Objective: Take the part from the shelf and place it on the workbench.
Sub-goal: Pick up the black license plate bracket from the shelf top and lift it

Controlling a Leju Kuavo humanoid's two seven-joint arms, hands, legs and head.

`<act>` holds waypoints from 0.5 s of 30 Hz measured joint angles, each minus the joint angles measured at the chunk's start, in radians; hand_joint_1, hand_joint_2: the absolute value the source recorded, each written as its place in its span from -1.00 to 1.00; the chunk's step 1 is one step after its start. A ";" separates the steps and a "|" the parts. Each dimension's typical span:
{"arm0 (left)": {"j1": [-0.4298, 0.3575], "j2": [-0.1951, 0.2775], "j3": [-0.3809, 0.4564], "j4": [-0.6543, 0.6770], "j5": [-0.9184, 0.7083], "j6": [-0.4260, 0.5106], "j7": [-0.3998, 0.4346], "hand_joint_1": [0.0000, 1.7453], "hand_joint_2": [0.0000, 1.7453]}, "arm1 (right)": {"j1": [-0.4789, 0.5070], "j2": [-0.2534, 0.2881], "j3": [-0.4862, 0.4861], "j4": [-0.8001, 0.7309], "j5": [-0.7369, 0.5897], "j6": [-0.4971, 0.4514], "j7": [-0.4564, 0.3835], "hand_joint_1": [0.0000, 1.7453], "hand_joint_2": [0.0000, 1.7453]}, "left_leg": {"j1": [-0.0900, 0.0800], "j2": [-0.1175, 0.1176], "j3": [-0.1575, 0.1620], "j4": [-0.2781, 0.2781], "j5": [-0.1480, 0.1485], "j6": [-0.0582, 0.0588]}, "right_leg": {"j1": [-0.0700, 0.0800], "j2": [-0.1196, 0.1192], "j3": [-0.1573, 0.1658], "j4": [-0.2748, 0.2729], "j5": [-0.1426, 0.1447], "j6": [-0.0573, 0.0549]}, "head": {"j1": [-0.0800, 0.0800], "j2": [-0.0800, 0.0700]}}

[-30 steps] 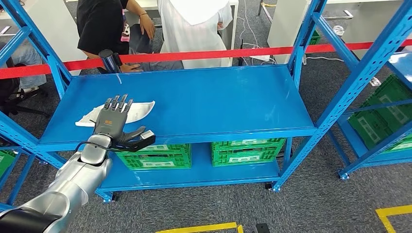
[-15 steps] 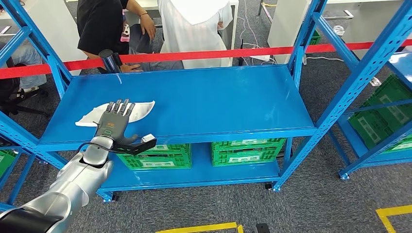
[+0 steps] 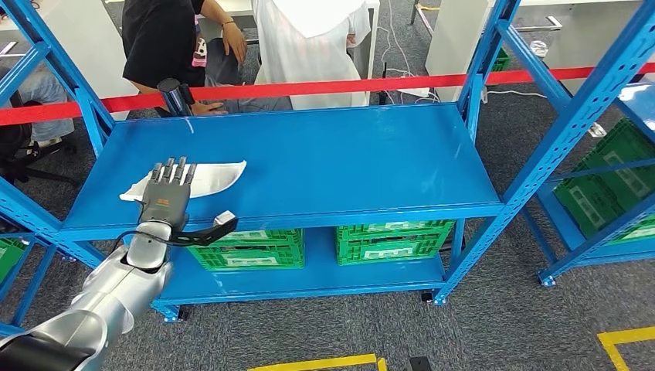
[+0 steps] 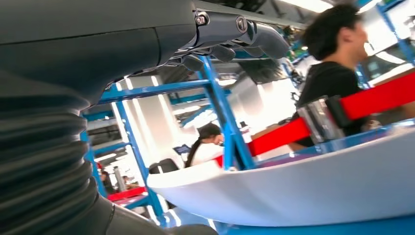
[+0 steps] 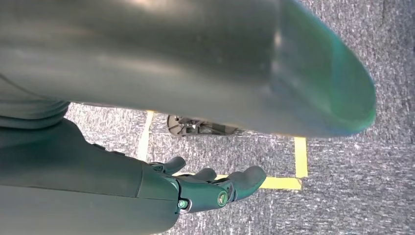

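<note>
Blue shelf (image 3: pixel 324 166): left robot hand (image 3: pixel 164 202) has shifted left over white part (image 3: pixel 208 178).

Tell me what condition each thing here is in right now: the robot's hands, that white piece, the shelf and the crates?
left hand: open, fingers spread over the near end of the white part, holding nothing.
right hand: hanging over the floor, fingers loosely apart, holding nothing.
white part: lying flat on the shelf, not lifted.
blue shelf: top level carries the part.
green crates: sitting on the lower level.
</note>
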 joint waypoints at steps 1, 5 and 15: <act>0.002 0.010 -0.006 0.002 0.000 0.009 0.020 -1.00 1.00 | 0.002 -0.001 0.000 0.000 0.000 -0.002 -0.003 -1.00 -1.00 | 0.000 0.000 0.000 0.000 0.000 0.000 | 0.000 0.000 0.000 0.000 0.000 0.000 | 0.000 0.000; 0.014 0.051 -0.032 0.008 0.000 0.025 0.077 -1.00 1.00 | 0.007 -0.005 -0.001 0.000 0.008 -0.008 -0.008 -1.00 -1.00 | 0.000 0.000 0.000 0.000 0.000 0.000 | 0.000 0.000 0.000 0.000 0.000 0.000 | 0.000 0.000; 0.053 0.092 -0.040 0.019 0.003 0.010 0.092 -1.00 1.00 | 0.010 -0.020 -0.001 0.000 0.019 -0.022 -0.015 -1.00 -1.00 | 0.000 0.001 0.000 0.000 0.000 0.000 | 0.000 0.000 0.000 0.000 0.000 0.000 | 0.000 0.000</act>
